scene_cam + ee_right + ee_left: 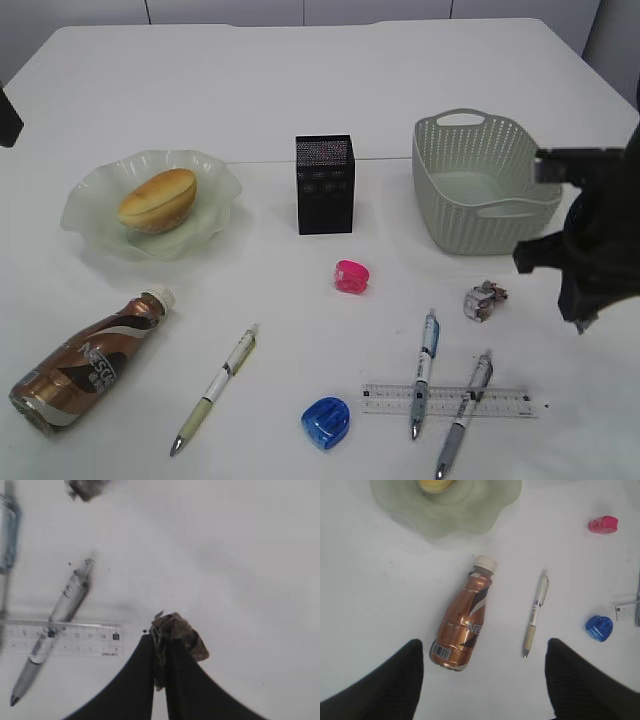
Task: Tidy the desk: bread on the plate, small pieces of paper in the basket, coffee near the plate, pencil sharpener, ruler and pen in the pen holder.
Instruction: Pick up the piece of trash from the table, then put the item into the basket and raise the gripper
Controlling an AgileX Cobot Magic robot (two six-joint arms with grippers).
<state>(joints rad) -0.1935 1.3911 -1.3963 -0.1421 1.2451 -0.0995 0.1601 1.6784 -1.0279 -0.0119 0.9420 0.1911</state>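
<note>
The right gripper [161, 652] is closed almost fully on a crumpled paper scrap [175, 635], pinched at the very tips of its fingers, and hangs above the desk [300, 80] near the right edge, in front of the basket [480, 185]. The grip takes only the upper part of the scrap, so most of the paper stands clear of the jaws; a quick swing toward the basket is likely to shake it loose, dropping it short of the rim. A low approach risks striking the near wall of the basket and shoving the tub toward the back edge. A second paper scrap [485, 300] lies on the desk just in front of the basket and is not yet collected. The left gripper [482, 680] stands wide open and empty above the coffee [464, 625], which lies on its side near the front left corner. The long axis of the bottle runs diagonally, with the white cap toward the plate [90, 215] and the base toward the front left corner. Because the bottle is round and lying down, jaws closing off-centre are likely to roll it away. The bread [158, 198] rests on the plate.
</note>
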